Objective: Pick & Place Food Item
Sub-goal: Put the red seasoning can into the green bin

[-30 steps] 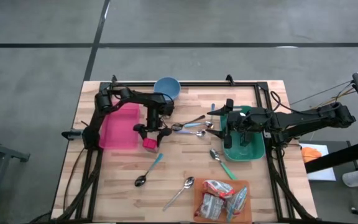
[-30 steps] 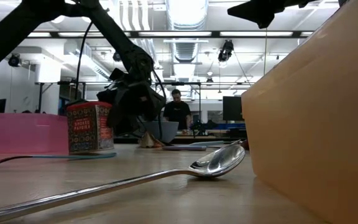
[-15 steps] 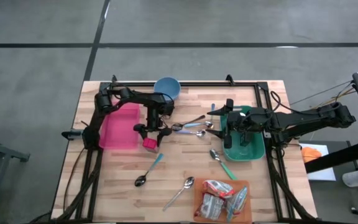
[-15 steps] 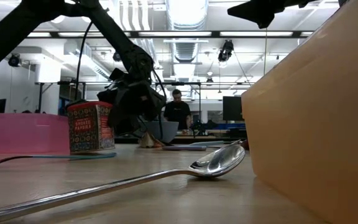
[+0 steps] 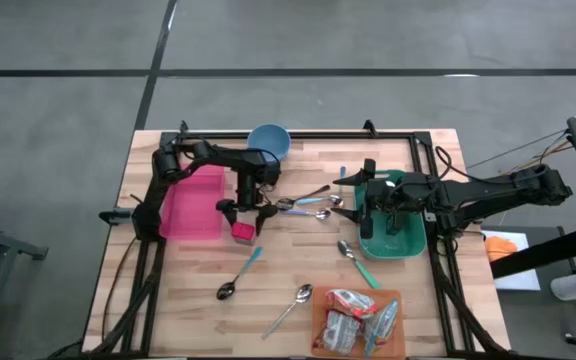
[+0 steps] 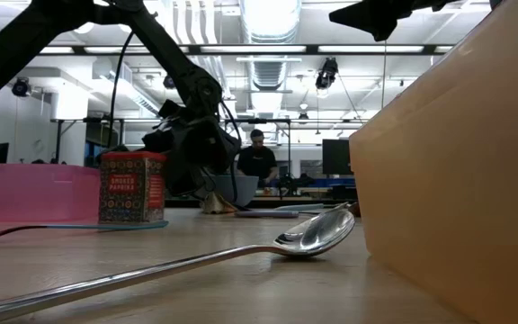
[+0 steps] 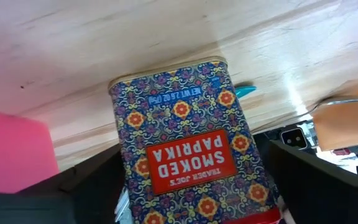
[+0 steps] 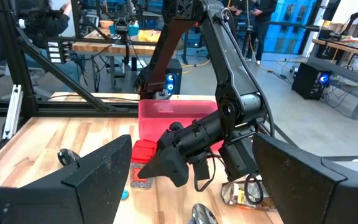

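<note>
A red and blue patterned tin labelled smoked paprika (image 5: 240, 231) stands upright on its base on the wooden table, just right of the pink bin (image 5: 193, 203); the low view shows it (image 6: 133, 187) too. My left gripper (image 5: 244, 218) slants down over the tin, open, one finger on either side of it (image 7: 191, 149). My right gripper (image 5: 368, 195) hangs open and empty above the green bin (image 5: 413, 245) at the right.
A blue bowl (image 5: 268, 140) stands at the far edge. Several spoons (image 5: 303, 205) (image 5: 238, 275) (image 5: 290, 308) lie about the middle and near side. An orange tray (image 5: 318, 310) with food packets sits at the near right. A person stands in the room behind (image 6: 257, 162).
The left gripper's fingers have spread a little and let go of the tin. The tin, which leaned slightly a moment ago, now stands straight on the table in the same spot. Neither arm has shifted.
</note>
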Controlling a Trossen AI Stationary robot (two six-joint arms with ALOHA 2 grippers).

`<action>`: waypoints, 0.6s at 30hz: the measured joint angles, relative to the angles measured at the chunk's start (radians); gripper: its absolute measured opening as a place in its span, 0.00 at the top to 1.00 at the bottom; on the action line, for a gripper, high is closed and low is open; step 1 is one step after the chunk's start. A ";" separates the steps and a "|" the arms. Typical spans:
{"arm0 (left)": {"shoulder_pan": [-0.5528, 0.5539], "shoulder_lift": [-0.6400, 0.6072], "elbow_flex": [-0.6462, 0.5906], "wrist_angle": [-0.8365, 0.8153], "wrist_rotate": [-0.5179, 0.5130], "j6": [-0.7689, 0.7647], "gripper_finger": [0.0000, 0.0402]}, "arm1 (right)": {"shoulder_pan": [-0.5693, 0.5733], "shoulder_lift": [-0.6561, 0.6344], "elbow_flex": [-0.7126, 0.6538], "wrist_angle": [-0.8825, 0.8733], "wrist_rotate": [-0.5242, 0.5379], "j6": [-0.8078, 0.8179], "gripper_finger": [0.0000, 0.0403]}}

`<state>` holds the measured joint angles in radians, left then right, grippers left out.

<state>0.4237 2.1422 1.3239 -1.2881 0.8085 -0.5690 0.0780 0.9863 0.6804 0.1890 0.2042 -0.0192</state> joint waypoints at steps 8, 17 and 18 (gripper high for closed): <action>0.013 -0.035 0.000 -0.008 -0.004 -0.005 0.12 | 0.000 0.000 0.000 0.000 0.000 0.000 0.18; 0.032 -0.196 0.000 -0.008 -0.118 -0.100 0.12 | 0.000 0.000 0.000 0.000 0.000 0.000 0.18; 0.032 -0.221 0.000 -0.004 -0.135 -0.115 0.12 | 0.000 0.000 0.000 0.000 0.000 0.000 0.18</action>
<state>0.4553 1.9216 1.3235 -1.2926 0.6731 -0.6840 0.0780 0.9863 0.6804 0.1886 0.2043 -0.0189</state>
